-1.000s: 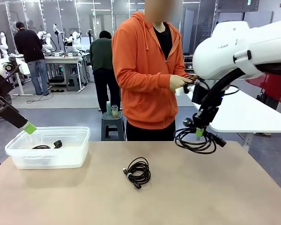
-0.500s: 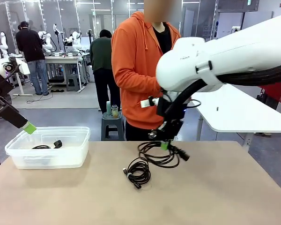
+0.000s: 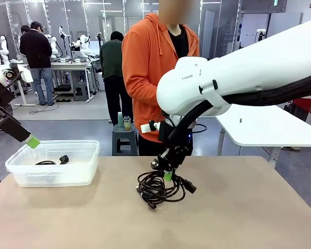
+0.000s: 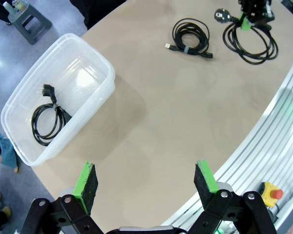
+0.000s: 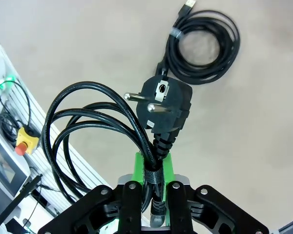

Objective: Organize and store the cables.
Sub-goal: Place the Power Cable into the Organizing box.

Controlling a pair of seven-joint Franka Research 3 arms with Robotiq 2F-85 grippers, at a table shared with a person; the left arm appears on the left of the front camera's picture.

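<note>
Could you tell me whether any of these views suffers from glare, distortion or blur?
Left wrist view: the wide-angle lens bows the table edge, and a pale sheen lies on the bin floor. Right wrist view: the cable in the right gripper and its plug are sharp. Front view: even light, soft shadows only.

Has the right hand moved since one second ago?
Yes. The right hand, shut on a coiled cable, went left and down, from the far right to the loose coil mid-table.

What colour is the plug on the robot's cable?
Black plug with silver pins; see right wrist view.
</note>
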